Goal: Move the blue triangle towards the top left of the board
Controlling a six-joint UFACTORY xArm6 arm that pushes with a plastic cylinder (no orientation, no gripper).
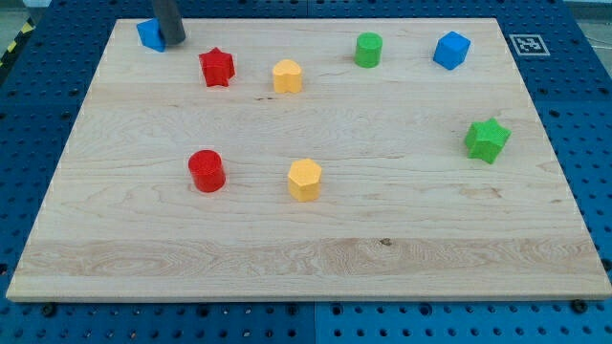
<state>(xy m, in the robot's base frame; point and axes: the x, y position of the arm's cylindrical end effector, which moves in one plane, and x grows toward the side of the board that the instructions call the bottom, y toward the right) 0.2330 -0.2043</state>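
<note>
Pale wooden board (316,239) fills the view, 8 small blocks scattered over it, and the action is jammed into its top left corner. There sits the small blue triangular block (149,34), just inside the top edge. My tip (173,41) presses against its right side, so the block lies left of the rod. No claw here, only a bare rod. The triangle's pointing and long axis: too small to tell

tip (173,42): set touching the blue triangle (149,34), on its right side
blue triangle: seen near the wooden board's (382,248) top-left corner
red star (217,68): found right of the tip
</note>
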